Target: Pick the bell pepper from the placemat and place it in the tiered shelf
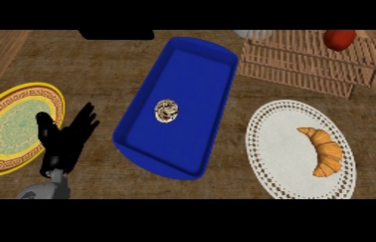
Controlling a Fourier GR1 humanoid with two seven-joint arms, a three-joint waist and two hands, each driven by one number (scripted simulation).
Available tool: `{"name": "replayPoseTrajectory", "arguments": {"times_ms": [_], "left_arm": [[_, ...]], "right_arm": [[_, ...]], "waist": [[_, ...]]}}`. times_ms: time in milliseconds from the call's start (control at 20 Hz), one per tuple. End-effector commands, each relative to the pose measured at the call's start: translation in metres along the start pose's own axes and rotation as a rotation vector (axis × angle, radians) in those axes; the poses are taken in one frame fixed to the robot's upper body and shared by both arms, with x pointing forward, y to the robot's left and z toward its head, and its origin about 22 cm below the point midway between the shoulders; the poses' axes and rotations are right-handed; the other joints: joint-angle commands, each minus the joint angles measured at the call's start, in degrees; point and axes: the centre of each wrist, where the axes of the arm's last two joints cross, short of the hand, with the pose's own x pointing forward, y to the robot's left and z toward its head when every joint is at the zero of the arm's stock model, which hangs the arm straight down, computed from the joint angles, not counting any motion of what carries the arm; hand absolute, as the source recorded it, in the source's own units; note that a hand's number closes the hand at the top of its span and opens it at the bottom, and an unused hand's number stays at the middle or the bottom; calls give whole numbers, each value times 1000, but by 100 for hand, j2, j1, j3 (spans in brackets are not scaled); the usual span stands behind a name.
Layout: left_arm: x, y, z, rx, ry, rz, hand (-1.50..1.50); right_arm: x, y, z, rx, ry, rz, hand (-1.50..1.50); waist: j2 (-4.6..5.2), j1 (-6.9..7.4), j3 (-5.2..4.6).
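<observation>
Red, the bell pepper (340, 39) sits on the wooden tiered shelf (308, 61) at the upper right of the brown desk (88, 71). Below it, a white lace placemat (283, 151) carries a croissant (325, 150). A blue tray (180, 101) lies at the centre with a small round pastry (167, 111) in it. At the lower left, the left robot hand (66, 136) rests with fingers straight and spread apart, holding nothing, beside a yellow-rimmed plate (26, 126). No right robot hand shows.
</observation>
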Motion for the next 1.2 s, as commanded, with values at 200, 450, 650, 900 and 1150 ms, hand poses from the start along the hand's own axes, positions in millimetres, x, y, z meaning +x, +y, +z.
{"name": "replayPoseTrajectory", "arguments": {"times_ms": [200,450,650,900,1150], "left_arm": [[-11,12,8,-4,57,-10,0],[-7,-1,3,2,32,-2,0],[-18,11,2,-4,36,8,0],[-11,11,5,6,42,6,0],[-7,5,0,40,55,16,0]], "right_arm": [[-12,-38,-8,-120,35,-310,-150],[-3,-64,-7,-285,64,-294,-150],[-36,-106,-6,-436,123,-295,-150],[-53,-171,6,-528,176,-393,-150],[-88,-216,24,-433,171,-404,-150]], "waist": [[33,48,-11],[21,4,-17],[34,-22,-17],[7,-68,-13],[-17,-153,-12]]}}
